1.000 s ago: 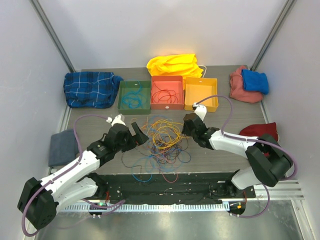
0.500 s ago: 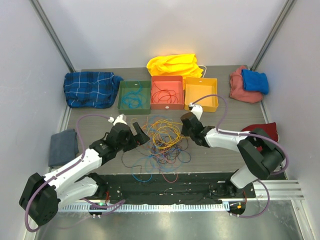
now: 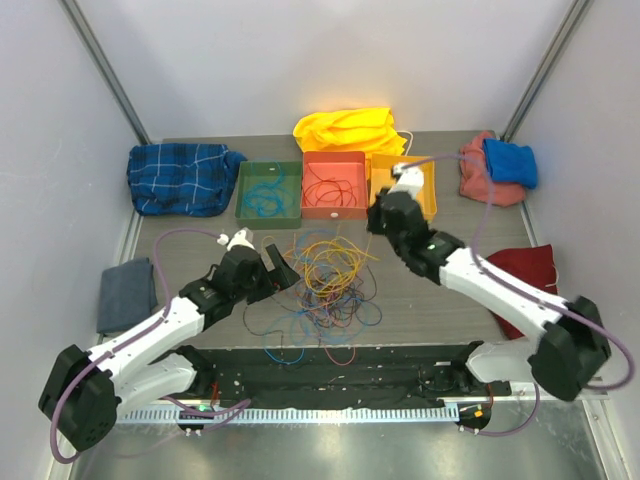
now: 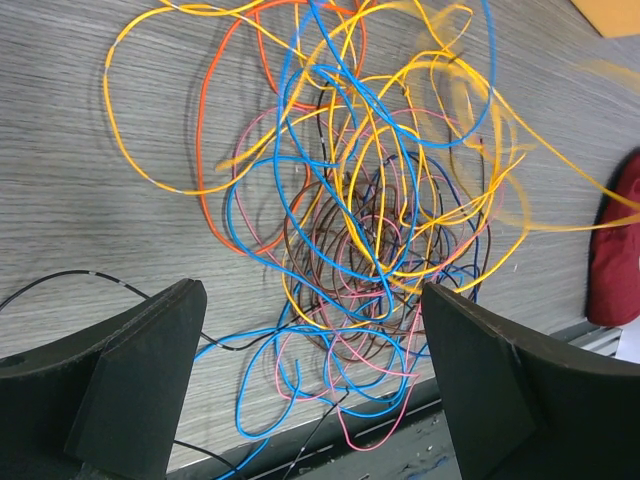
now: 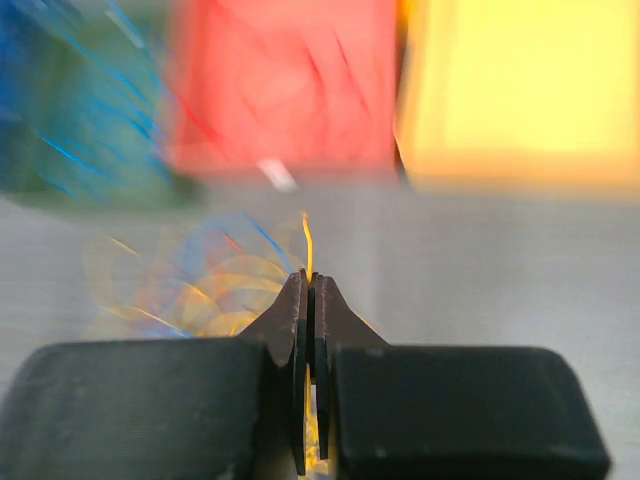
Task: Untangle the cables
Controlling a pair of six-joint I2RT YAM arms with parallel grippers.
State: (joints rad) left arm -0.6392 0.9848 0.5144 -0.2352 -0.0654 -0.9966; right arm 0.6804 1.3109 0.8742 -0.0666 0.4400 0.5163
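Note:
The cables (image 3: 330, 280) lie in a tangled heap of yellow, orange, blue, pink and brown strands at the middle of the table. In the left wrist view the cables (image 4: 370, 200) fill the space ahead. My left gripper (image 3: 275, 265) is open and empty at the heap's left edge, its fingers (image 4: 150, 340) wide apart just above the table. My right gripper (image 3: 378, 218) is shut on a yellow cable (image 5: 308, 245) and is raised behind the heap, near the boxes. The strand's short end sticks out past the closed tips (image 5: 309, 285).
A green box (image 3: 240, 195), a red box (image 3: 335, 212) and a yellow box (image 3: 430, 195) stand in a row behind the heap. Cloths lie around: blue plaid (image 3: 180, 178), yellow (image 3: 350, 128), pink with blue (image 3: 480, 175), dark red (image 3: 525, 265), grey (image 3: 125, 293).
My right gripper, shut on the yellow cable, has risen and moved back from the heap's right edge toward the yellow box. The left arm has barely moved.

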